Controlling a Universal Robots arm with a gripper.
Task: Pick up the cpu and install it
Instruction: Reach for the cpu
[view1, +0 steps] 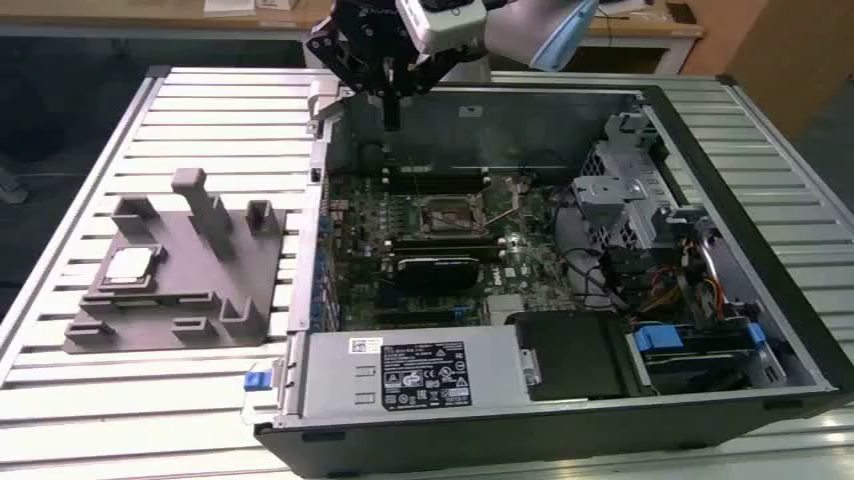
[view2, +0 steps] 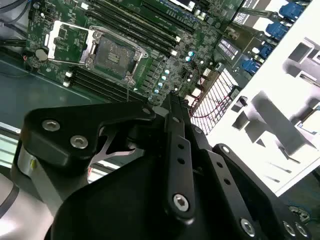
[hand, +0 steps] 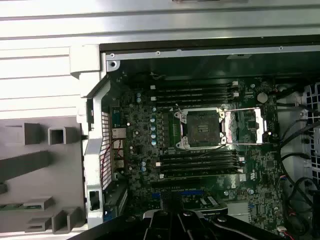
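Exterior view: my black claw (view1: 391, 122) hangs over the far end of the open black-and-grey metal computer case (view1: 534, 440), above the far edge of the green motherboard (view1: 400, 215). It touches nothing.

Claw state: in the second wrist view the two black fingers (view2: 176, 135) run side by side and meet at one tip, pressed together with nothing between them.

Task thing: the cpu (view1: 130, 264), a small flat square chip with a pale silver metal top, lies flat in a recess of the large grey plastic fixture block (view1: 200, 300) with upright tabs. That block sits on the slatted silver metal table (view1: 160, 400), just beside the case on the exterior view's left. The cpu is well apart from my claw and outside the case.

Target area: the square metal-framed socket (hand: 200, 128) sits near the middle of the motherboard, between rows of long black memory slots (hand: 195, 92). In both wrist views its silver retention frame (hand: 245, 127) is flipped open beside it, and the socket's contact field lies bare (view2: 112, 55).

Other: a silver power supply box (view1: 414, 370) with a black label fills the near corner of the case.
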